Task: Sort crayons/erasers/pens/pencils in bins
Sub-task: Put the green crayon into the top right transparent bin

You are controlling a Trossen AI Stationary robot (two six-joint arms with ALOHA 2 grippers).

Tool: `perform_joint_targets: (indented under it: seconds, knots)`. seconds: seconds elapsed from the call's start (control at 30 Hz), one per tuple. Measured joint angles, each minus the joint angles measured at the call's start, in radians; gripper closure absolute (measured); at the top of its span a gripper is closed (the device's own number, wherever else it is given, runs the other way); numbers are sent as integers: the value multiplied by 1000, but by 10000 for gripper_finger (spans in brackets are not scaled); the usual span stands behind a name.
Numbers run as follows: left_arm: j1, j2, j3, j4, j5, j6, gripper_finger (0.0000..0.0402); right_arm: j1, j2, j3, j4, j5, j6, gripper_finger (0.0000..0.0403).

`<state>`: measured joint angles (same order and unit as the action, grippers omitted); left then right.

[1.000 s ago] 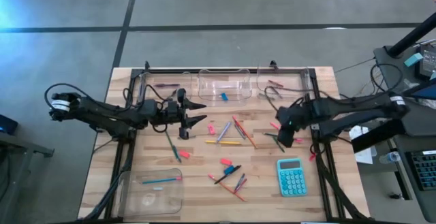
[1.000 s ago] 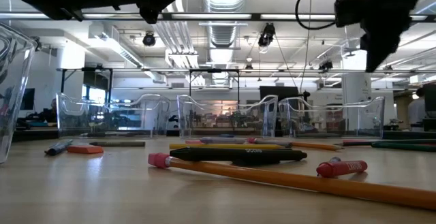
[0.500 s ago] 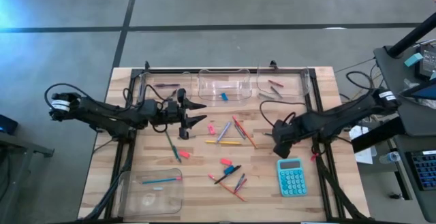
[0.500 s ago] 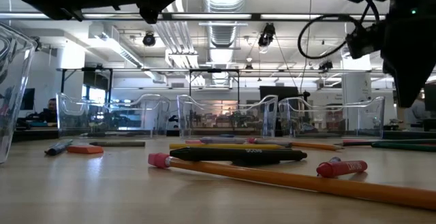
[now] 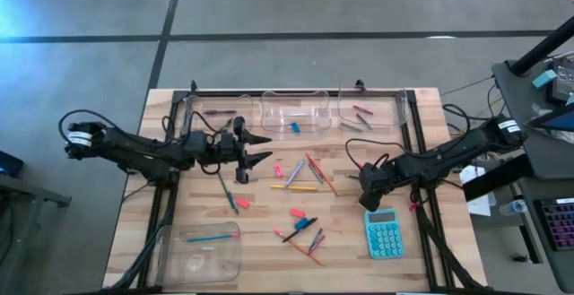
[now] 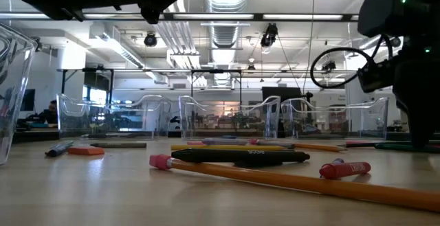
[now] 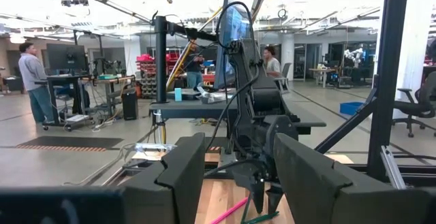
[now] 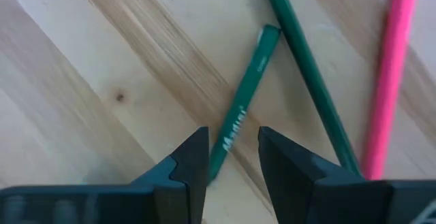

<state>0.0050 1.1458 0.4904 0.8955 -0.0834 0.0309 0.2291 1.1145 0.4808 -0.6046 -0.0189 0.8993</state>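
Note:
My right gripper points down at the table's right middle. It is open by a narrow gap, with a fingertip on either side of the near end of a short green crayon that lies flat on the wood. I see no touch. A long green pencil and a pink pencil lie beside the crayon. My left gripper hangs open above the table's left middle, holding nothing. Three clear bins stand along the far edge, and one at the near left.
Loose pencils, pens, crayons and pink erasers lie scattered over the table's middle. A teal calculator lies just near of my right gripper. In the low view an orange pencil and a dark pen lie closest.
My right gripper has come down toward the table and a little toward its near left, rolling at the wrist, and now stands low over the green crayon. The left arm has kept still.

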Motion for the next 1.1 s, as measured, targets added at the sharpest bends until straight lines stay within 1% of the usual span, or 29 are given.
perform_joint_targets:
  seconds: [0.2,0.3,0.57,0.67,0.83,1.1]
  knots:
    - [0,0,0,0,0,0,240,1,0,-19,23,11,7,285]
    - [0,0,0,0,0,0,240,5,0,-22,23,22,8,294]
    - [0,0,0,0,0,0,240,9,55,-22,23,30,8,349]
    - [0,0,0,0,0,0,240,9,85,-21,23,21,6,363]
    - [0,0,0,0,0,0,240,11,96,-21,24,14,0,369]
    - [0,0,0,0,0,0,240,11,34,15,13,10,-28,369]
